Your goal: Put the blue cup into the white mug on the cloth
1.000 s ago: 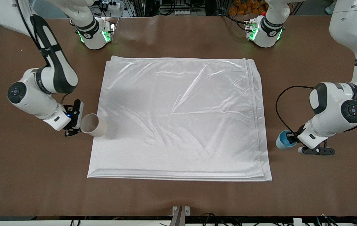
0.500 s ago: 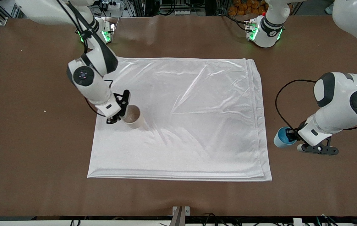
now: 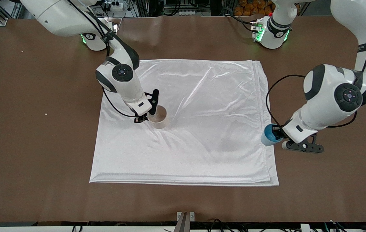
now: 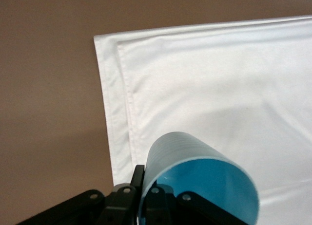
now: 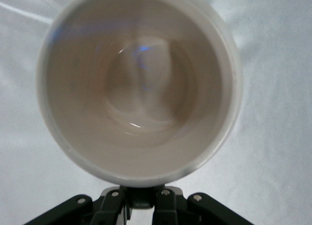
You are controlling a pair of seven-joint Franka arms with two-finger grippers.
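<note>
The white mug (image 3: 158,118) is over the cloth (image 3: 202,96), toward the right arm's end. My right gripper (image 3: 150,113) is shut on its dark handle. Whether the mug touches the cloth I cannot tell. The right wrist view looks straight into the mug (image 5: 139,84), with the right gripper (image 5: 145,198) clamped on the handle below the rim. My left gripper (image 3: 278,132) is shut on the wall of the blue cup (image 3: 268,136), which hangs over the cloth's edge at the left arm's end. In the left wrist view the blue cup (image 4: 200,171) tilts over the cloth (image 4: 219,79), one finger inside and one outside.
The brown table (image 3: 41,161) surrounds the cloth on all sides. Both arm bases (image 3: 271,32) stand with green lights along the table's edge farthest from the front camera. A black cable (image 3: 268,96) loops from the left wrist over the cloth's edge.
The right arm has carried the mug from the table beside the cloth in over the cloth. The left arm has brought the blue cup from over the bare table to the cloth's edge.
</note>
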